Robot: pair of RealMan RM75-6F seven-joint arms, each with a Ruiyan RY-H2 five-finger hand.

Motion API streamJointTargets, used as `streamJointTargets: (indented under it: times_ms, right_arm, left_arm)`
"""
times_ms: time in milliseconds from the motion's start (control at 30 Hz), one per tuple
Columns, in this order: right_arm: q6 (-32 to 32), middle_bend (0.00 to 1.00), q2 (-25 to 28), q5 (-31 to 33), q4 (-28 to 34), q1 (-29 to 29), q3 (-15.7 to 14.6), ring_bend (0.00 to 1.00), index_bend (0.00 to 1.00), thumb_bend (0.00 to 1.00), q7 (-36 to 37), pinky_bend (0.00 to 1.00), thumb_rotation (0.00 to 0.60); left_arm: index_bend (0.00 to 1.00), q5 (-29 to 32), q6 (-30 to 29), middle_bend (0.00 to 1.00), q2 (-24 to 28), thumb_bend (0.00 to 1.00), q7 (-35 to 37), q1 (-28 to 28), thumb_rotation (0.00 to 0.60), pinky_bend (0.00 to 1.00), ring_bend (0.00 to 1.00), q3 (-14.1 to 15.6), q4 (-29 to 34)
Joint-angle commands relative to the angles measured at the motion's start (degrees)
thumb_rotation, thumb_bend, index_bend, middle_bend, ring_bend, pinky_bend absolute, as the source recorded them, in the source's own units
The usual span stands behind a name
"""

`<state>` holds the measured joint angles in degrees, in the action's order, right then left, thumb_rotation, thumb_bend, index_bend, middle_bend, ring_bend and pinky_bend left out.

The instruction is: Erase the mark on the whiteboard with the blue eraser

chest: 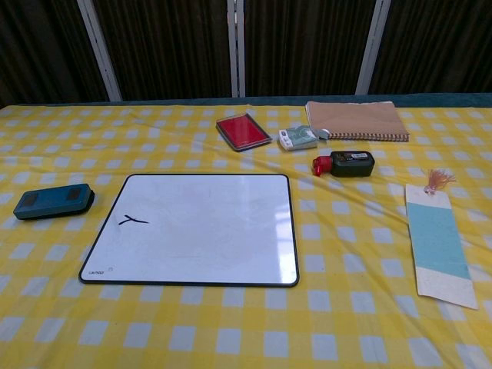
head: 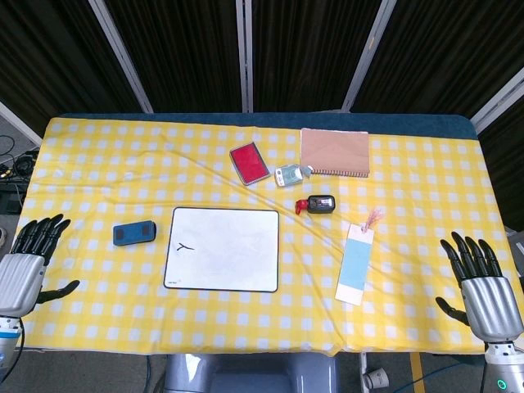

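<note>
While the black hand-drawn mark [chest: 132, 221] remains intact near the left edge of the white rectangular whiteboard with a black rim [chest: 207, 227], the task must be judged as not yet begun. The dark blue block eraser [chest: 54, 201] lies flat on the bench covered in yellow-and-white checked cloth [head: 98, 155], just beside the board's left edge and apart from it, untouched by either hand. The left hand [head: 29, 262] hovers at the near left corner of the bench, fingers spread and holding nothing; the right hand [head: 483, 282] stands likewise at the near right corner, fingers apart and empty. Neither hand appears in the chest view. Outstanding work, on this evidence: reach for the eraser, most plausibly with the left hand as the nearer one, grip it, carry it onto the board and rub out the mark. Other items noted beyond the board: a red flat case [head: 249, 163], a tan spiral-bound notebook [head: 334, 151] and a pale blue bookmark with a tassel [head: 356, 264], none obstructing the path.
</note>
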<state>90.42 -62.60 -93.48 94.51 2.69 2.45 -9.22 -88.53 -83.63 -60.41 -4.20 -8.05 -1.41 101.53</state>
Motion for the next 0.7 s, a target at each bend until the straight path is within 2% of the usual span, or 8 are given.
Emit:
streamJointTargets:
  times_ms: [33, 167, 333, 400, 500, 567, 600, 700]
  right_arm:
    - [-0.11, 0.00, 0.09, 0.16, 0.14, 0.00, 0.05, 0.00, 0.00, 0.00, 0.08, 0.00, 0.600]
    - [-0.43, 0.00, 0.26, 0.33, 0.69, 0.04, -0.03, 0.00, 0.00, 0.00, 0.09, 0.00, 0.600]
    - [-0.98, 0.00, 0.37, 0.84, 1.55, 0.31, 0.21, 0.00, 0.00, 0.00, -0.15, 0.00, 0.600]
    - [-1.47, 0.00, 0.32, 1.41, 1.38, 0.46, 0.35, 0.00, 0.00, 0.00, -0.37, 0.00, 0.600]
    - [-2.74, 0.00, 0.09, 3.39, 0.82, 0.78, 0.84, 0.00, 0.00, 0.00, -0.51, 0.00, 0.600]
    - [-3.28, 0.00, -0.03, 3.93, 0.64, 0.96, 0.93, 0.00, 0.00, 0.00, -0.59, 0.00, 0.600]
    - [-3.84, 0.00, -0.10, 4.28, 0.44, 1.11, 0.88, 0.00, 0.00, 0.00, -0.59, 0.00, 0.600]
    - [-5.07, 0.00, -0.40, 5.42, 0.02, 1.58, 1.10, 0.00, 0.00, 0.00, -1.19, 0.00, 0.600]
  left_arm:
    - [0.00, 0.18, 0.25, 0.00, -0.02, 0.00, -0.05, -0.03, 0.600, 0.00, 0.00, 0.04, -0.03]
    - [0.00, 1.39, 1.62, 0.00, -0.25, 0.00, -0.11, -0.61, 0.600, 0.00, 0.00, -0.30, -0.52]
    - [0.00, 5.42, 7.68, 0.00, -1.81, 0.00, 0.41, -3.89, 0.600, 0.00, 0.00, -1.94, -2.87]
    - [0.00, 8.31, 12.24, 0.00, -3.32, 0.00, 1.72, -6.57, 0.600, 0.00, 0.00, -3.37, -4.91]
    - [0.00, 14.09, 24.06, 0.00, -6.89, 0.00, 4.80, -12.70, 0.600, 0.00, 0.00, -5.27, -10.20]
    - [0.00, 15.23, 26.93, 0.00, -8.56, 0.01, 5.32, -14.58, 0.600, 0.01, 0.00, -5.81, -12.84]
    - [0.02, 15.87, 28.61, 0.02, -10.09, 0.04, 5.02, -15.90, 0.600, 0.04, 0.00, -6.14, -15.08]
    - [0.21, 17.52, 32.19, 0.16, -14.93, 0.16, 3.21, -19.33, 0.600, 0.17, 0.10, -6.85, -21.61]
